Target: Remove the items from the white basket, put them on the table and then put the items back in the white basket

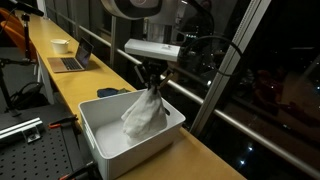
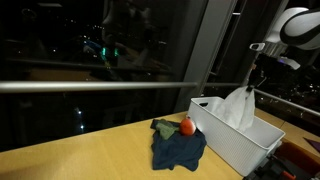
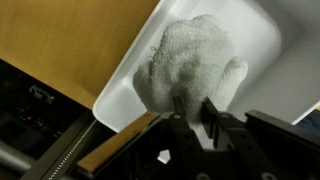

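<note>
The white basket (image 1: pixel 100 135) stands on the wooden table and shows in both exterior views (image 2: pixel 250 148) and in the wrist view (image 3: pixel 262 40). My gripper (image 1: pixel 152 82) is opening around a white towel (image 1: pixel 143 112), which hangs from the fingers with its lower part inside the basket. The towel also shows in an exterior view (image 2: pixel 236 108) and in the wrist view (image 3: pixel 190 62), between the jaws (image 3: pixel 194 108). A dark blue cloth (image 2: pixel 178 148) with an orange and red item (image 2: pixel 186 127) on it lies on the table beside the basket.
A laptop (image 1: pixel 72 60) and a white bowl (image 1: pixel 59 45) sit further along the table. A window with a metal rail (image 2: pixel 90 86) runs alongside the table. Metal frames (image 1: pixel 20 128) stand below the table's edge.
</note>
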You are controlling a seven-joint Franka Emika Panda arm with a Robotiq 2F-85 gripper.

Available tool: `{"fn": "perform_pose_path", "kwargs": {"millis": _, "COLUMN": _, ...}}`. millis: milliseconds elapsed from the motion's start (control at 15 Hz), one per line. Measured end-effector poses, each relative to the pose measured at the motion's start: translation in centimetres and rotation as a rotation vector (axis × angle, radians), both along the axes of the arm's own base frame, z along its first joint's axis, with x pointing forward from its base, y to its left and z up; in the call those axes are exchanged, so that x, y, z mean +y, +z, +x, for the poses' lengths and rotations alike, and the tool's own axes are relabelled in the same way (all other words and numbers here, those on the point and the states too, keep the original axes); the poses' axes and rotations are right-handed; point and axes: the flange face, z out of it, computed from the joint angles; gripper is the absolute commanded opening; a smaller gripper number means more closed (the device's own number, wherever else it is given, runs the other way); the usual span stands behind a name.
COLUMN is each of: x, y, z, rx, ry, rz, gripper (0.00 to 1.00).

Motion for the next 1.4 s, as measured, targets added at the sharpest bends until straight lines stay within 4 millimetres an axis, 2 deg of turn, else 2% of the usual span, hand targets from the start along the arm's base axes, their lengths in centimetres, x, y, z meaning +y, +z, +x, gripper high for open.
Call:
{"fn": "perform_pose_path", "kwargs": {"millis": 200, "x": 1.5, "y": -0.2, "z": 0.0, "rx": -0.002, "ry": 0.027, "rz": -0.002, "gripper": 0.78}}
{"fn": "perform_pose_path", "kwargs": {"millis": 333, "x": 4.3, "y": 0.8, "z": 0.2, "rx": -0.024, "ry": 0.077, "rz": -0.018, "gripper": 0.92}}
{"fn": "perform_pose_path", "kwargs": {"millis": 400, "x": 6.4, "y": 1.4, "z": 0.3, "rx": -0.035, "ry": 0.115, "rz": -0.037, "gripper": 0.99}}
{"fn": "perform_pose_path", "kwargs": {"millis": 600, "x": 14.8, "y": 2.0, "z": -0.2, "rx": -0.058, "ry": 0.262, "rz": -0.116, "gripper": 1.0}}
{"fn": "perform_pose_path", "kwargs": {"millis": 733, "x": 20.1, "y": 1.2, "z": -0.9, "rx": -0.057, "ry": 0.36, "rz": -0.158, "gripper": 1.0}}
{"fn": "perform_pose_path", "kwargs": {"millis": 867, "x": 23.8, "y": -0.6, "z": -1.5, "rx": -0.039, "ry": 0.447, "rz": -0.191, "gripper": 1.0}}
{"fn": "perform_pose_path", "kwargs": {"millis": 1067, "x": 27.0, "y": -3.9, "z": -1.6, "rx": 0.003, "ry": 0.548, "rz": -0.237, "gripper": 1.0}}
{"fn": "perform_pose_path", "kwargs": {"millis": 1400, "x": 29.2, "y": -8.4, "z": 0.4, "rx": 0.045, "ry": 0.628, "rz": -0.275, "gripper": 1.0}}
